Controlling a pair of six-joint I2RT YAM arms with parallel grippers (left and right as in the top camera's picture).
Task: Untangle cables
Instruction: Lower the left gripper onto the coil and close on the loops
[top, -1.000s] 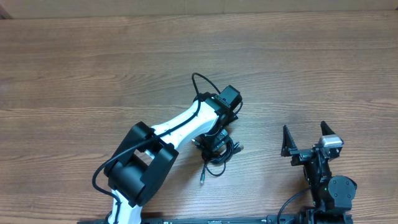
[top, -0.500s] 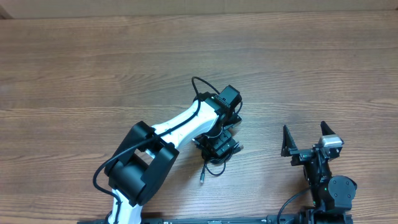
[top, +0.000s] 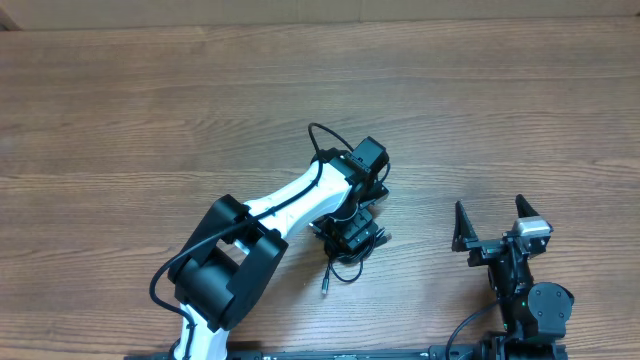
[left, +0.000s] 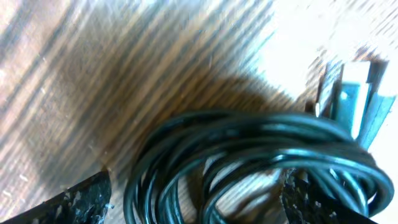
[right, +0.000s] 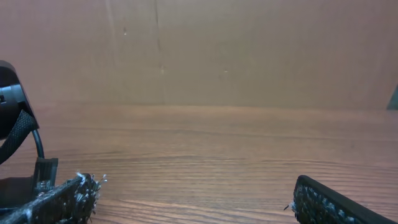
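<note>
Nearest to me, by the near edge of the table (top: 150, 120), my right end effector (top: 490, 228) sits with its fingers spread wide and nothing between them. Its own camera looks out over wood grain to a brown wall (right: 217, 50). I judge it is parked off to the side so it does not crowd the work, ready to take a strand once one comes free. A little further in, a plug tip (top: 326, 291) trails toward me on a short loose tail, which looks to me like the easiest end to draw out first. Just past it lie the cables (top: 347, 266), bunched in a small black knot near the middle of the table, well apart from the right end effector. My left arm (top: 290, 205) reaches across so that the left end effector (top: 350, 230) points straight down onto that knot. In the left wrist view its fingers (left: 78, 202) stand apart on either side of part of the coil, the left one just clear of the outer loops, so nothing is pinched. I read this as lining up a grip, not holding. The loops are glossy and wound over one another, and a silvery plug (left: 353, 93) shows beyond them. Past the knot the table runs on, giving me room to lay strands out.
</note>
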